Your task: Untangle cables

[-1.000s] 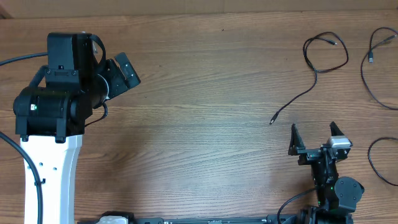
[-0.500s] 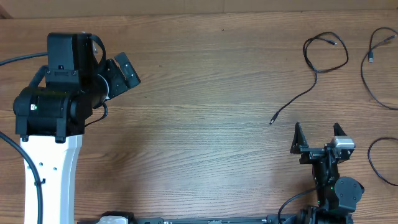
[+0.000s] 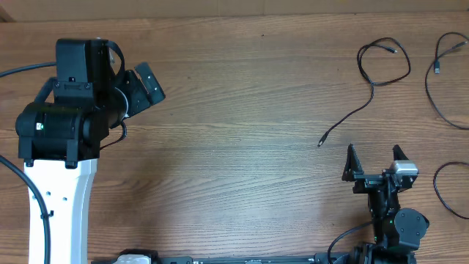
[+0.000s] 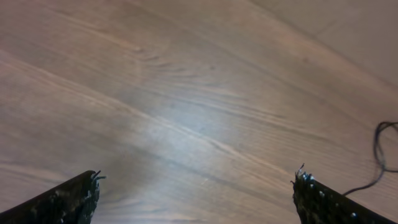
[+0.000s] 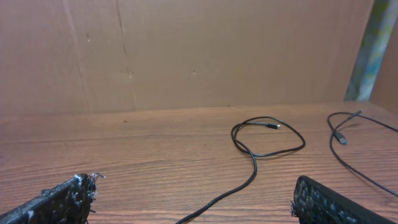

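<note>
Three thin black cables lie apart on the wooden table at the right. One cable [image 3: 374, 77] makes a loop at the top with a tail running down-left to a plug tip; it also shows in the right wrist view [image 5: 261, 146]. A second cable [image 3: 438, 88] lies at the far right edge, also seen in the right wrist view [image 5: 348, 143]. A third cable [image 3: 440, 191] curves at the lower right edge. My right gripper [image 3: 374, 163] is open and empty, just below the first cable's tip. My left gripper [image 3: 143, 86] is open and empty at the far left.
A brown cardboard wall [image 5: 186, 50] stands behind the table's far edge. A white link of the left arm [image 3: 58, 198] takes up the lower left. A bit of cable [image 4: 379, 155] shows at the right edge of the left wrist view.
My right gripper has shifted slightly down and to the right since one second ago, then held still. The left arm and the cables have not moved.
</note>
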